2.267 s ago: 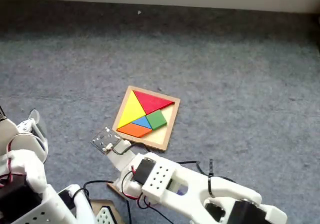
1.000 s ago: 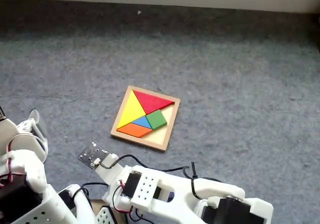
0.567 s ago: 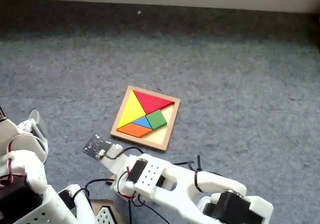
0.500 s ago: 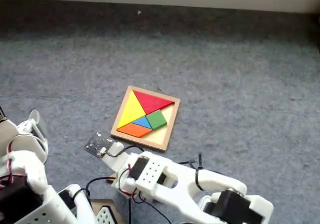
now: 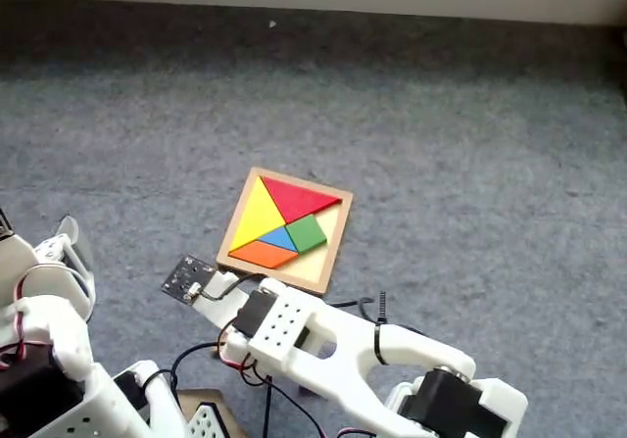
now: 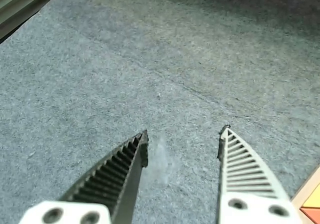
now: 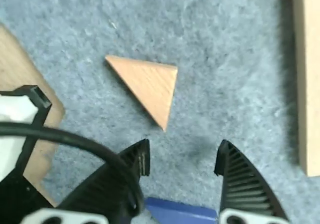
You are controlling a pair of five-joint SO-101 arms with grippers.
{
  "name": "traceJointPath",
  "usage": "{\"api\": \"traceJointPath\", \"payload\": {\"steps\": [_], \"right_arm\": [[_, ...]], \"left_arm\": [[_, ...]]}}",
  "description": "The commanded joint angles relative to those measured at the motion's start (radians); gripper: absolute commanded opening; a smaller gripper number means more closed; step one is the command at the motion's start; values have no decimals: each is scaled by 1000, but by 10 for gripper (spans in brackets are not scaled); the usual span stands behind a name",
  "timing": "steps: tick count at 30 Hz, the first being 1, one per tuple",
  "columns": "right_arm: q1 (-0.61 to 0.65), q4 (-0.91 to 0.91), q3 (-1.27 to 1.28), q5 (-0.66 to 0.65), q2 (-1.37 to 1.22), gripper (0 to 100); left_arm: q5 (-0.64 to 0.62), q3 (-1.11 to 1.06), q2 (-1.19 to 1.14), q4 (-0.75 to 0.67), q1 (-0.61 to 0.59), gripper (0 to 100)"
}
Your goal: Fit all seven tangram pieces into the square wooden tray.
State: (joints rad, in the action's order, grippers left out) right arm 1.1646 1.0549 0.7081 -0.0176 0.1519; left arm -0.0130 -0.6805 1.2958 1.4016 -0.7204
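Observation:
The square wooden tray [image 5: 331, 250] lies mid-carpet holding a yellow triangle [image 5: 257, 218], a red triangle [image 5: 297, 201], a green square [image 5: 308, 232], a blue triangle [image 5: 278, 239] and an orange piece [image 5: 260, 254]. Bare wood shows along one side. In the right wrist view my right gripper [image 7: 183, 159] is open just above the carpet, a short way from a plain wooden triangle [image 7: 147, 86]. A blue piece [image 7: 175, 211] lies under the gripper's base. My left gripper [image 6: 184, 134] hangs open over bare carpet, and the tray's corner [image 6: 307, 196] shows beside it.
The right arm [image 5: 323, 345] stretches from the near edge towards the tray's near left corner. The left arm [image 5: 44, 306] stands at the near left. A brown board [image 7: 22, 108] lies on the carpet beside the wooden triangle. The tray's edge [image 7: 307, 78] is close by.
The right arm drew back towards the near edge, then came forward again towards the tray's near left corner. The left arm kept still and the tray's pieces have not shifted.

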Motion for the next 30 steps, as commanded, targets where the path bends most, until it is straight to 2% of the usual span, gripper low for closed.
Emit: {"api": "traceJointPath", "payload": {"steps": [1, 9, 22, 30], "right_arm": [[28, 61, -64, -3, 82, 217], [44, 76, 50, 60, 424, 217], [51, 82, 193, 58, 786, 217], [283, 81, 298, 58, 889, 221]], "left_arm": [[5, 35, 1, 3, -4, 232], [5, 35, 1, 3, -4, 232], [0, -18, 1, -3, -2, 232], [-2, -30, 1, -5, 15, 232]]}}
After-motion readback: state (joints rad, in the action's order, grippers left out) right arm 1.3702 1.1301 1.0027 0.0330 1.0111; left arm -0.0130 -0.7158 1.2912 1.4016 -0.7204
